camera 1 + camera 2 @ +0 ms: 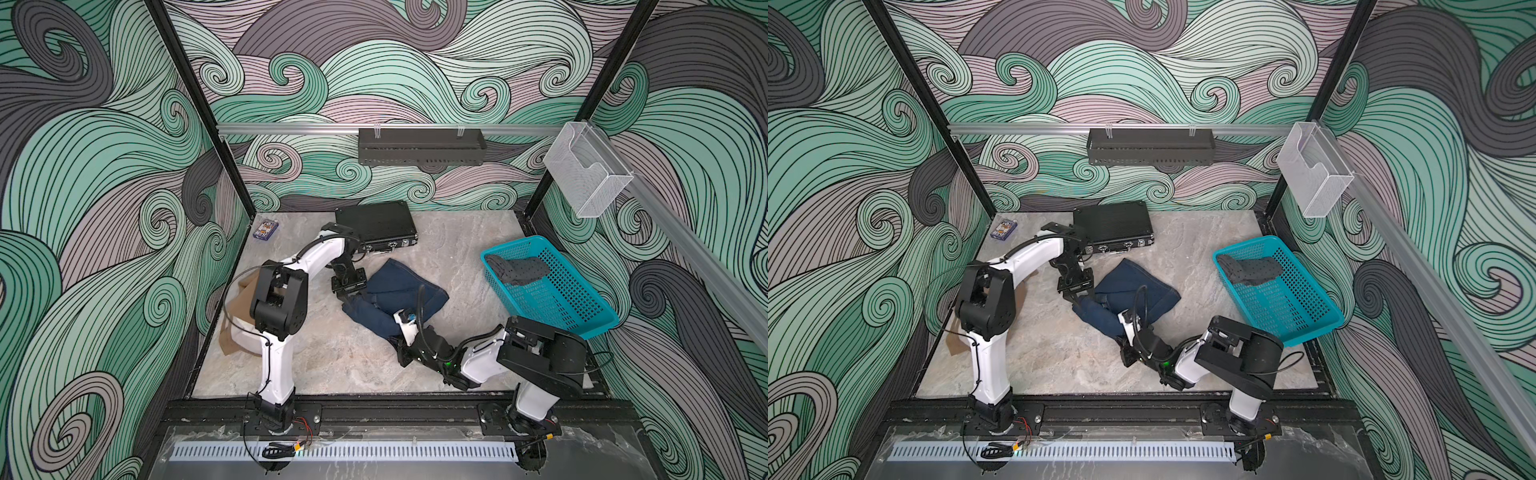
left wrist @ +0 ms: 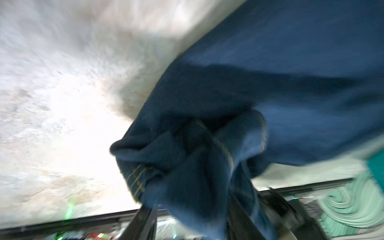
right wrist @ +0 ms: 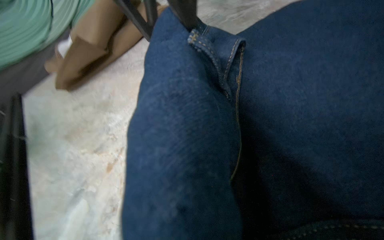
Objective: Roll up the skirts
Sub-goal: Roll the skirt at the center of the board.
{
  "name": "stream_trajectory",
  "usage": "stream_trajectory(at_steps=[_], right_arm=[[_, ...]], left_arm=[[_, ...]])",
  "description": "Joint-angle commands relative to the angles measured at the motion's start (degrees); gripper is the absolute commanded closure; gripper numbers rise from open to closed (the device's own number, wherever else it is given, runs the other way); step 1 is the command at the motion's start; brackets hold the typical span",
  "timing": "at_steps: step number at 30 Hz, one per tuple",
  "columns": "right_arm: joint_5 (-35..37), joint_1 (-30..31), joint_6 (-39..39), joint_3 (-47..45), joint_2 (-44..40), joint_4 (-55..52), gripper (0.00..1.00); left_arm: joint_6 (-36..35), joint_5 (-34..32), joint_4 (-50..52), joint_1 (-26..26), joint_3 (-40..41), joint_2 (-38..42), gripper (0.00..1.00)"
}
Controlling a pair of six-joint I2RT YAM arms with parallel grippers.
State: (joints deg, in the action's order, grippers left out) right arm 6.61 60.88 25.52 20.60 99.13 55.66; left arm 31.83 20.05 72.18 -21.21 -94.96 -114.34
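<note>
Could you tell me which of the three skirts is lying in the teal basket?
The dark grey dotted skirt; the denim skirt and the tan skirt lie on the table instead.

Both top views look down on whole table (image 1: 332, 365); wrist cams sit v. close on denim skirt (image 2: 270, 62).
</note>
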Motion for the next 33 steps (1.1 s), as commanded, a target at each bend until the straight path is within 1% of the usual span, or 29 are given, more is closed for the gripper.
stream_trajectory(at_steps=[1, 4, 7, 8, 12, 14, 16, 18, 19, 20, 23, 26, 29, 31, 33], right_arm=[[-10.8, -3.7, 16.2, -3.2, 3.7, 8.5, 1.00], [-18.2, -7.5, 24.7, -3.6, 7.7, 14.0, 1.00], [-22.8, -10.7, 33.3, -4.2, 12.0, 19.5, 1.00], [-23.8, -11.5, 34.9, -4.6, 13.3, 21.1, 1.00], [-28.0, -15.2, 42.4, -5.2, 17.1, 21.5, 1.00], [-30.1, -16.4, 45.1, -5.1, 18.7, 22.7, 1.00], [-32.6, -17.4, 48.2, -4.7, 20.4, 23.7, 1.00], [-34.2, -17.6, 51.0, -4.3, 21.6, 24.6, 1.00], [-34.8, -17.5, 52.0, -4.0, 22.2, 24.6, 1.00], [-35.5, -17.6, 52.9, -3.6, 22.7, 24.7, 1.00], [-37.3, -17.6, 54.1, -2.2, 24.3, 24.2, 1.00], [-38.7, -17.6, 56.2, -1.4, 25.7, 24.8, 1.00], [-40.7, -17.6, 58.6, -0.8, 25.4, 24.8, 1.00], [-41.3, -17.8, 59.4, -1.1, 24.3, 24.7, 1.00], [-42.4, -17.9, 61.0, -1.0, 23.6, 24.7, 1.00]], left_arm=[[3.9, 2.9, -8.4, 0.7, 1.3, 6.8, 0.47], [5.7, 4.0, -15.5, 0.6, 7.6, 12.0, 0.47], [7.2, 4.7, -22.2, 0.3, 15.5, 18.1, 0.46], [7.6, 5.0, -24.7, 0.2, 18.3, 20.1, 0.46], [12.0, 8.2, -39.1, -0.6, 32.2, 28.3, 0.39], [13.3, 8.7, -45.7, -1.6, 37.9, 30.7, 0.33], [14.0, 8.6, -51.5, -2.4, 42.6, 32.3, 0.32], [15.8, 8.7, -57.7, -3.0, 46.9, 32.4, 0.27], [16.8, 8.5, -61.2, -3.4, 49.0, 34.3, 0.21], [17.7, 7.5, -63.8, -3.5, 50.8, 34.5, 0.17], [20.0, 7.0, -71.2, -3.7, 53.8, 33.2, 0.16], [19.8, 4.0, -71.7, -4.6, 52.6, 29.0, 0.16], [21.8, 4.2, -75.7, -4.7, 53.7, 25.1, 0.17], [22.8, 2.7, -78.6, -4.9, 54.8, 23.6, 0.18], [23.9, 1.2, -79.6, -5.2, 54.8, 21.9, 0.23]])
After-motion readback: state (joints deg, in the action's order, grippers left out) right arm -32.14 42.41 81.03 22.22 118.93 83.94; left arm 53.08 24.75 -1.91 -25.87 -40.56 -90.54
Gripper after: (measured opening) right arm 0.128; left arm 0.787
